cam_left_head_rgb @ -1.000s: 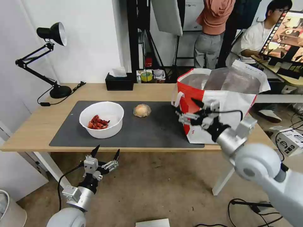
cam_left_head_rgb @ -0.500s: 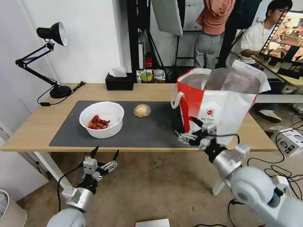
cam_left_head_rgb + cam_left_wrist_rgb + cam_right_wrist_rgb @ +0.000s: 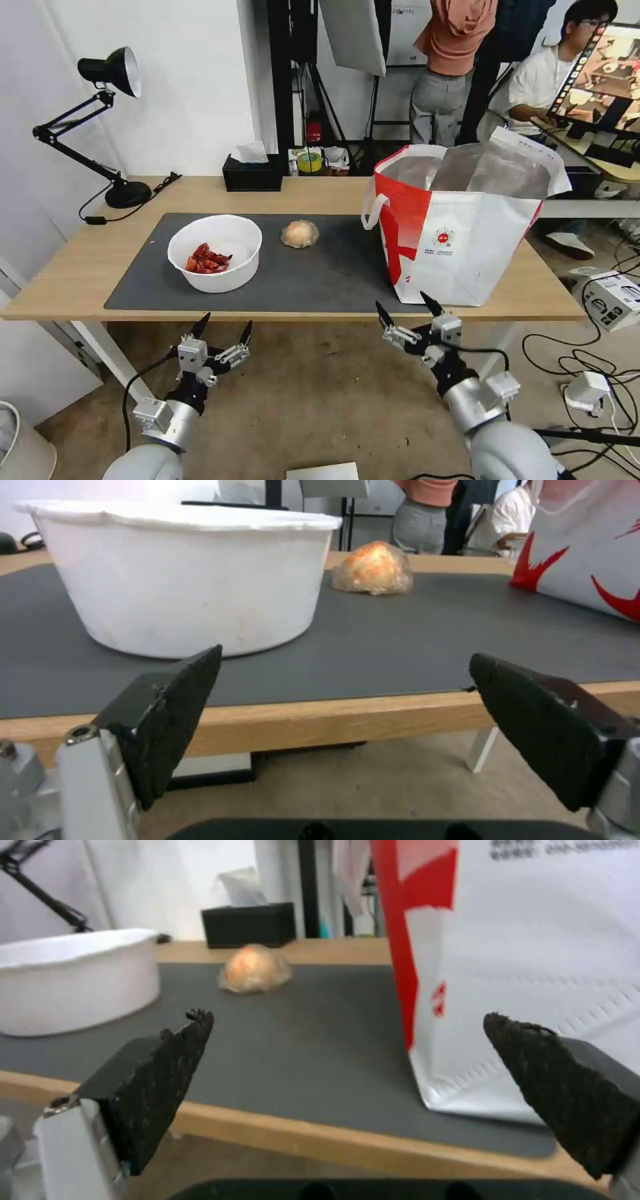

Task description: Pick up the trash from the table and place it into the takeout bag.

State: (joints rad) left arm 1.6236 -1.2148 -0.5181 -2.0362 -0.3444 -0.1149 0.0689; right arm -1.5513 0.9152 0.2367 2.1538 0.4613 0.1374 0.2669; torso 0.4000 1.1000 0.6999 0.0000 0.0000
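Both grippers hang empty, jaws wide, below the table (image 3: 80,267) edge. Take your left gripper (image 3: 222,331) toward twelve o'clock, gripping the white bowl (image 3: 215,252) by its rim, level; your right gripper (image 3: 408,316) waits beneath the takeout bag (image 3: 467,233).

White wall (image 3: 193,87), perhaps brown carpet (image 3: 320,400)

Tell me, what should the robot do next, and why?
Probably lift the left claw up toward the white bowl. Both claws hang open and empty below the front edge of the table, the right claw near the takeout bag. The bowl of red shell scraps and the wrapped ball sit on the mat, and the bowl lies nearest the left claw.
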